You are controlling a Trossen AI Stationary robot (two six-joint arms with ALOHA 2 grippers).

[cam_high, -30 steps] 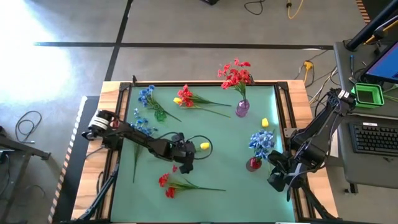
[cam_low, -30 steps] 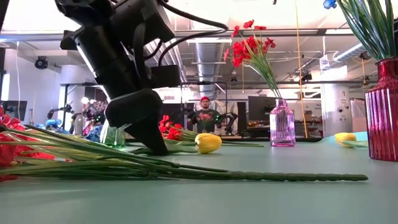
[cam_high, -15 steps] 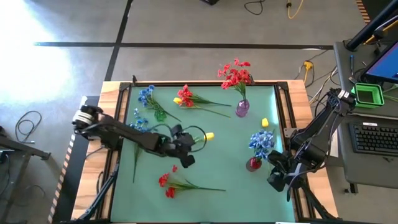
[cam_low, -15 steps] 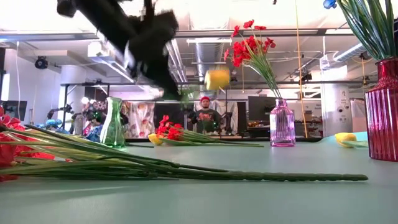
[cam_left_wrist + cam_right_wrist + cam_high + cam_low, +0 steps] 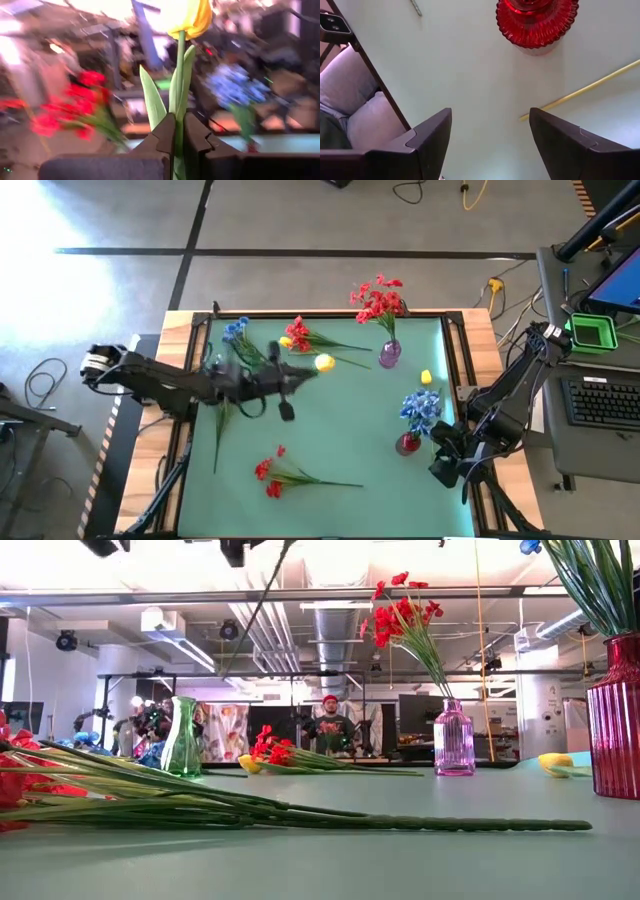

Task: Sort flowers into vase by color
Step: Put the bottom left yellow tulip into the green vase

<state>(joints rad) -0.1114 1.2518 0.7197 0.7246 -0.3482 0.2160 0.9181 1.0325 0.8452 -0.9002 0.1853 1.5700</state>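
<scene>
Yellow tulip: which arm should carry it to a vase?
Left. The left gripper already clamps the yellow tulip by its stem, lifted over the table; the right gripper waits open at the right edge.

Green mat covers the table, wood edge showing on the sides. Standing on it: green vase back left, purple vase with red flowers back right, red vase with blue flowers near right. Lying flat: red spray at front, red-and-yellow bunch at back, yellow bloom between the purple and red vases. Blue stems back left, probably lying too.
</scene>
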